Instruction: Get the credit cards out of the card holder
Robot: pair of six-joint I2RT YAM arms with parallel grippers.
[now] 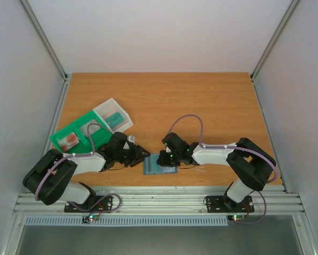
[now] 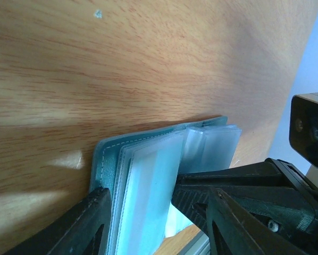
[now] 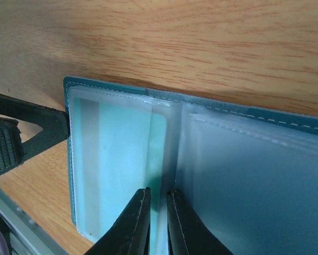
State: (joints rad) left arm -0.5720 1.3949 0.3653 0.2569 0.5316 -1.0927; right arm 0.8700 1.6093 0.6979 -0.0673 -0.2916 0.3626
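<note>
The slate-blue card holder lies open on the table near the front edge, between both grippers. In the right wrist view its clear sleeves show, and a pale credit card sticks out of the left leaf's sleeve towards the spine. My right gripper has its jaws almost together, around that card's edge. My left gripper is open and straddles the holder's left leaf, with one finger at the outer edge. No reddish card or red round mark shows on the holder.
A green tray with a clear box stands at the back left of the left arm. The metal rail runs along the table's front edge just in front of the holder. Grey walls close in both sides.
</note>
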